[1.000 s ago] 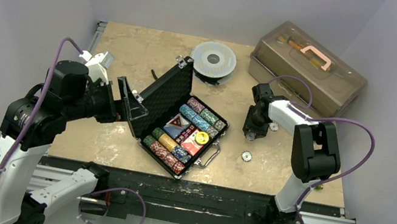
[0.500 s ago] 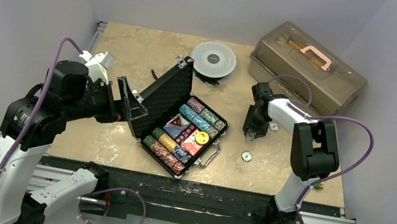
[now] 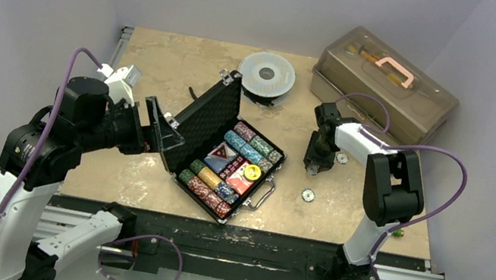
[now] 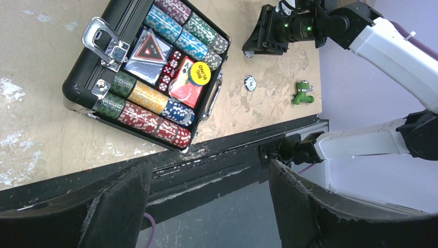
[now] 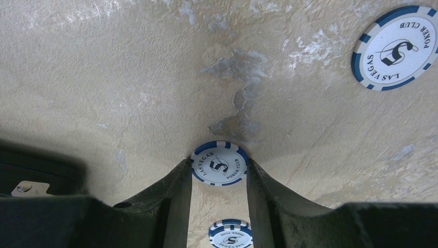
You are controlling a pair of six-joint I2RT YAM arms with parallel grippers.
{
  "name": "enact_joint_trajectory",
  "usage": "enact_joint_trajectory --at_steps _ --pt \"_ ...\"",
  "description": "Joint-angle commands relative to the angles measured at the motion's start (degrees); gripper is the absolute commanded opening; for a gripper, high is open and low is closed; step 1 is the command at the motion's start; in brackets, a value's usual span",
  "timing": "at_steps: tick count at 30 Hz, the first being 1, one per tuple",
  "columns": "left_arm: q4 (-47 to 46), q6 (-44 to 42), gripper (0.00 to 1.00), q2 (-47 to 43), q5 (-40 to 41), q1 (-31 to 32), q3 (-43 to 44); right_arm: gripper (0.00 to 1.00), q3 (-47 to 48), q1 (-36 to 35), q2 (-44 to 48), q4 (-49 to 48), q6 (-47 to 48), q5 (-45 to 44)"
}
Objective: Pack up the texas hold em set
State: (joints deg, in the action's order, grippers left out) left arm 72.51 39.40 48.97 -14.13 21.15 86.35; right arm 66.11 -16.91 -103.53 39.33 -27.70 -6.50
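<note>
Case (image 3: 206, 121) lies open. Right gripper (image 3: 313, 168) at three o'clock points down, pinching a chip (image 5: 219, 163); left gripper (image 3: 164, 127) at nine o'clock, slanting down, jaws spread.

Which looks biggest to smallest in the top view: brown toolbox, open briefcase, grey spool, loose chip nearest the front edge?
1-2. brown toolbox and open briefcase: too close to rank.
3. grey spool.
4. loose chip, clearly smallest.
</note>
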Motion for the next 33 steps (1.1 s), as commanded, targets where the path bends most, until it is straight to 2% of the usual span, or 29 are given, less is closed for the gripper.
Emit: enact_joint_trajectory --at_steps 1,10,14,20,25,33 --pt "-1.03 -0.58 0.80 -0.10 -0.06 0.39 0.41 0.32 -0.54 0.15 3.97 -0.88 0.46 -0.22" --pt "-1.56 -0.46 0.80 -0.07 -0.57 0.39 -0.17 0.33 -2.55 0.05 6.27 -0.38 0.98 -1.00" --pt "-1.85 -0.14 0.80 -0.26 -0.90 0.38 -0.79 0.45 -2.20 0.03 5.93 -2.27 0.95 0.32" --pt "-1.83 -0.02 0.80 -0.49 -0.81 0.38 -0.49 0.59 -0.79 -0.42 3.54 -4.28 -4.40 3.37" --pt "-1.32 0.23 0.80 -1.17 -0.10 0.39 -0.38 0.59 -0.67 -1.00 2.26 -3.96 -5.93 2.51" --pt "-1.21 0.31 0.80 -1.11 -0.13 0.39 -0.30 0.53 0.12 -2.17 0.07 -2.81 -6.75 0.64"
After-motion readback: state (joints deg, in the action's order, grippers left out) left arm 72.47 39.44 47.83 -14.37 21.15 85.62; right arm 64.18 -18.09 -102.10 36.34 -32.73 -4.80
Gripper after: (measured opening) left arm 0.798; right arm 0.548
